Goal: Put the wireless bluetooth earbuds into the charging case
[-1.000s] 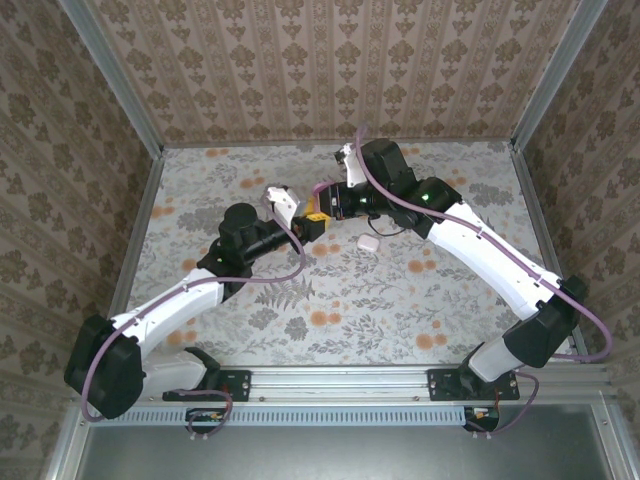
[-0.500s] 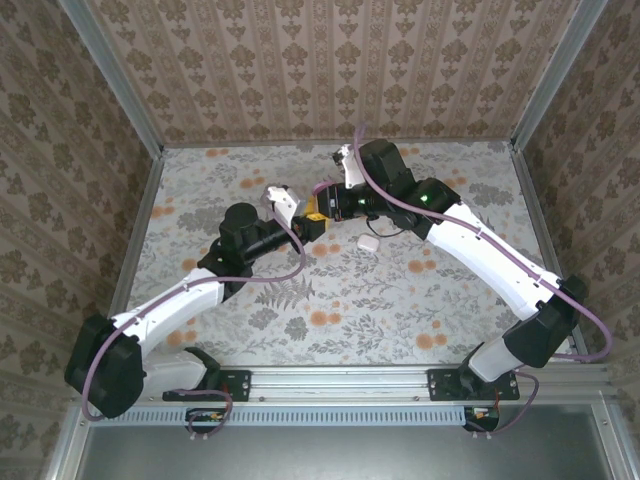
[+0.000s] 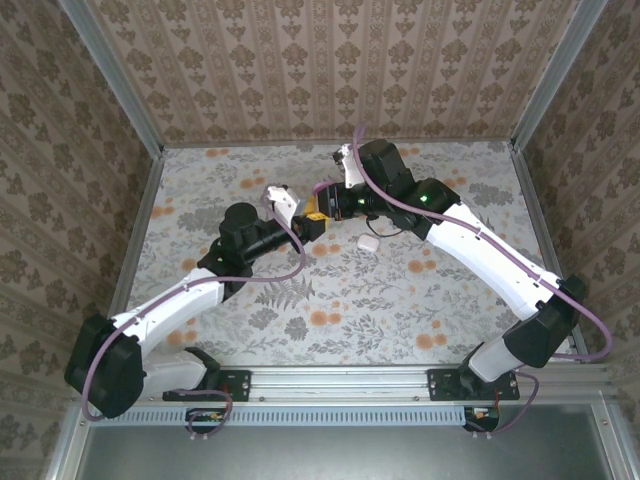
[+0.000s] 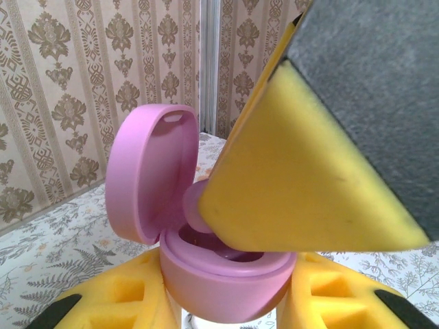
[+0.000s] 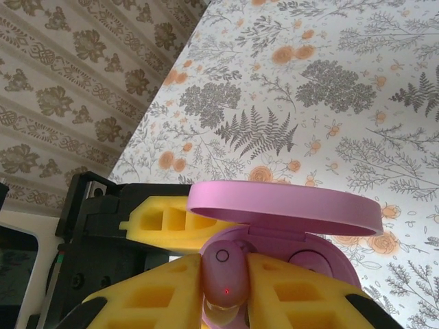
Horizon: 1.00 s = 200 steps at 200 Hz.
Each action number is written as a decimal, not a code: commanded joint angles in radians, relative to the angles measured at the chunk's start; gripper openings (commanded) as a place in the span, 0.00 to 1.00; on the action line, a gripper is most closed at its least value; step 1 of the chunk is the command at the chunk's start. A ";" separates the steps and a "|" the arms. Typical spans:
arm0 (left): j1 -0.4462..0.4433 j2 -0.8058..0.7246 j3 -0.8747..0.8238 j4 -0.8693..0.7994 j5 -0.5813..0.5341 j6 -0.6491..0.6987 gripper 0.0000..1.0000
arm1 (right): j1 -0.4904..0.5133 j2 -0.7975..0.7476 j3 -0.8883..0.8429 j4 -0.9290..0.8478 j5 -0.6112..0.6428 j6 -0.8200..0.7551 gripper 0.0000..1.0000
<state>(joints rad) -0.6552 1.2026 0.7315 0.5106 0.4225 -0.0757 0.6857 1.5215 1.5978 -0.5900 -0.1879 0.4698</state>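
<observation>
The pink charging case [image 4: 223, 277] is held upright off the table with its lid [image 4: 147, 171] swung open, and my left gripper [image 4: 226, 305] is shut on its lower half. My right gripper [image 5: 225, 291] is shut on a pinkish earbud [image 5: 225, 274] with a small red light. The earbud's tip [image 4: 194, 209] sits at the rim of the case's left well. A rounded pink shape [image 5: 309, 262] lies in the other well; I cannot tell whether it is an earbud. From above, both grippers [image 3: 312, 218] meet mid-table, the right one [image 3: 328, 203] coming from the far right.
A small white rounded piece [image 3: 368, 242] lies on the floral tabletop [image 3: 330, 300] just right of the grippers. Patterned walls [image 3: 330, 70] close the back and sides. A metal rail [image 3: 330, 380] runs along the near edge.
</observation>
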 commanded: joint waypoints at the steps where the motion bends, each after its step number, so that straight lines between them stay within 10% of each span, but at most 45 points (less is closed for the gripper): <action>1: -0.009 0.000 0.042 0.047 0.022 -0.019 0.33 | 0.006 0.005 -0.005 0.030 0.030 -0.016 0.24; 200: -0.012 0.005 0.046 0.069 0.014 -0.041 0.33 | 0.008 -0.035 -0.068 0.085 0.023 -0.020 0.27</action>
<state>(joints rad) -0.6552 1.2121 0.7357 0.5072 0.4072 -0.1055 0.6884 1.5127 1.5421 -0.5034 -0.1677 0.4625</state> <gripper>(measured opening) 0.333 0.271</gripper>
